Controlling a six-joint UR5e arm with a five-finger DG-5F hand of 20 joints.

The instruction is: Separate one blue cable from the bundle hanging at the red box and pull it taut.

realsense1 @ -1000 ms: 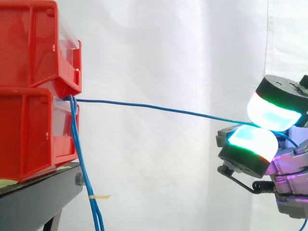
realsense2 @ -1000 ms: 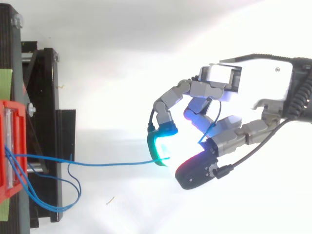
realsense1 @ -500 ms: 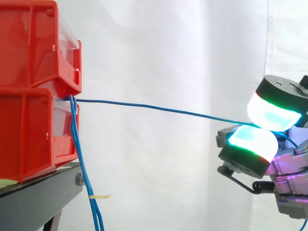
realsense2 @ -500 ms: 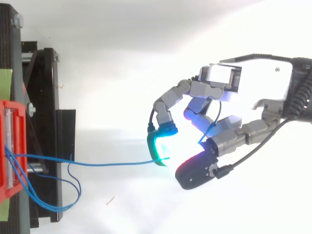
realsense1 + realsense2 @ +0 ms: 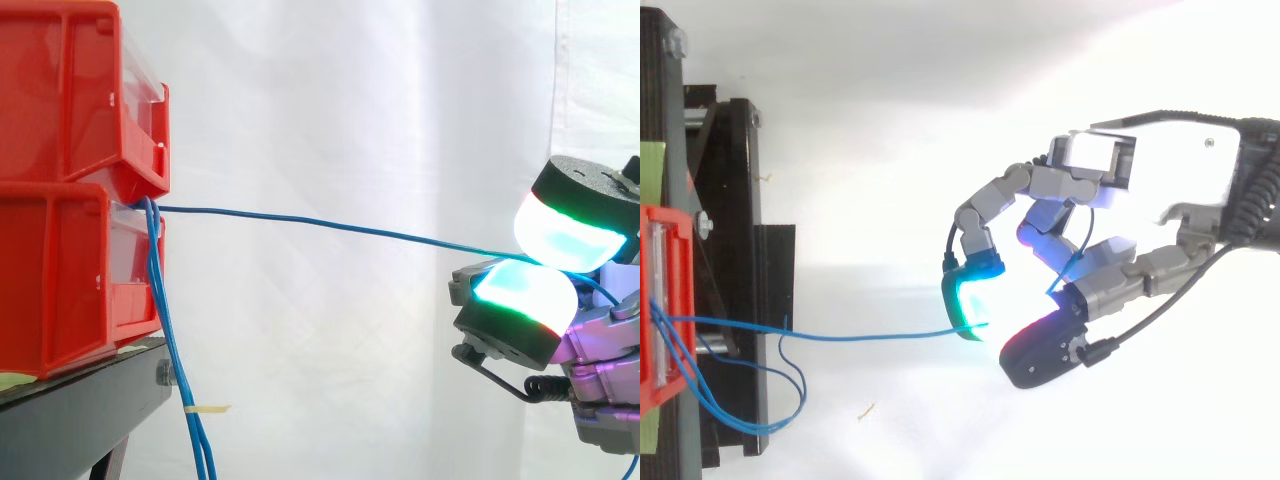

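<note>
Two red bins (image 5: 70,190) are stacked on a black stand at the left. From between them a bundle of blue cables (image 5: 170,350) hangs down past the stand. One blue cable (image 5: 330,227) runs apart from the bundle, nearly straight, rightward to my hand (image 5: 600,340). Two glowing fingertips (image 5: 525,295) pinch it. In the top view the same blue cable (image 5: 870,337) stretches from the red bin (image 5: 665,300) to the curled fingers of the hand (image 5: 1160,170), and a short tail comes out behind the pinch.
The black stand (image 5: 70,410) carries the bins at the lower left. A small yellow tag (image 5: 205,409) sits on the hanging bundle. Loose blue loops (image 5: 760,400) lie over the stand's frame. A white curtain fills the background.
</note>
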